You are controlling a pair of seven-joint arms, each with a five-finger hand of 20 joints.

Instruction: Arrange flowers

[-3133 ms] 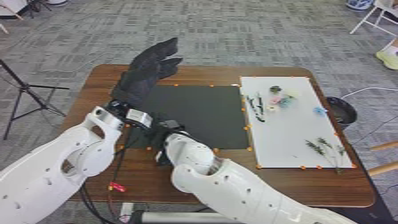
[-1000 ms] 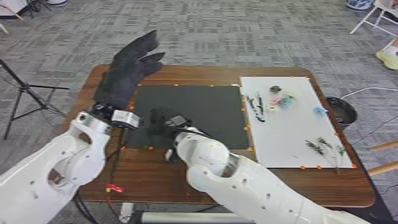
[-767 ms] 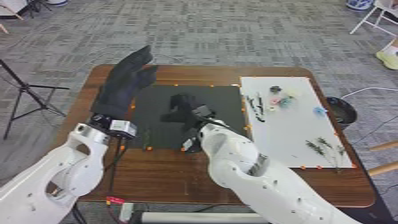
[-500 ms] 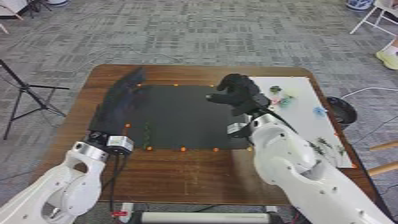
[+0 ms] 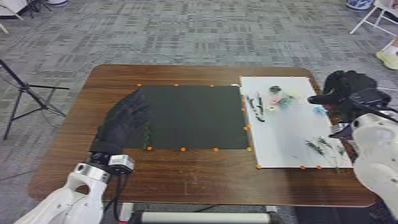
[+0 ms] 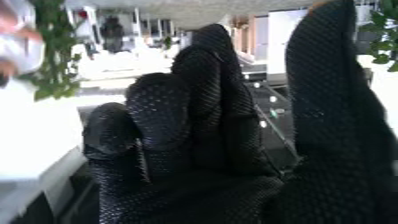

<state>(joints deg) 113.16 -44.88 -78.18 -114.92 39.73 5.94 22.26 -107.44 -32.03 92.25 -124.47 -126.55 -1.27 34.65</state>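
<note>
In the head view, a brown tabletop point(image 5: 195, 185) fills the middle and lower part of the frame. The left arm comes in at the lower left, its hand point(image 5: 123, 120) left of centre, over the left edge of a black mat point(image 5: 195, 115). Those fingers are straight and point toward the top of the frame; whether anything lies under them I cannot tell. Just beside that hand, at the mat's lower left, is a thin green sprig point(image 5: 147, 136). The right arm comes in at the lower right, with its hand point(image 5: 354, 90) at the right of the frame, over the right edge of a white board point(image 5: 289, 130). The right wrist view shows its fingers point(image 6: 158, 107) curled in, only partly open and empty, the thumb well apart from them. On the board's upper part lie a dark green rosette point(image 5: 275, 89), small pink, pale green and cream flowers point(image 5: 275, 100) near it, and slender dark pieces point(image 5: 259, 107) to their left. A blue flower point(image 5: 320, 110) lies near the board's right edge, close to the right hand, and leafy green stems point(image 5: 318, 147) are at its lower right. Small orange markers point(image 5: 183, 149) edge the mat and board.
</note>
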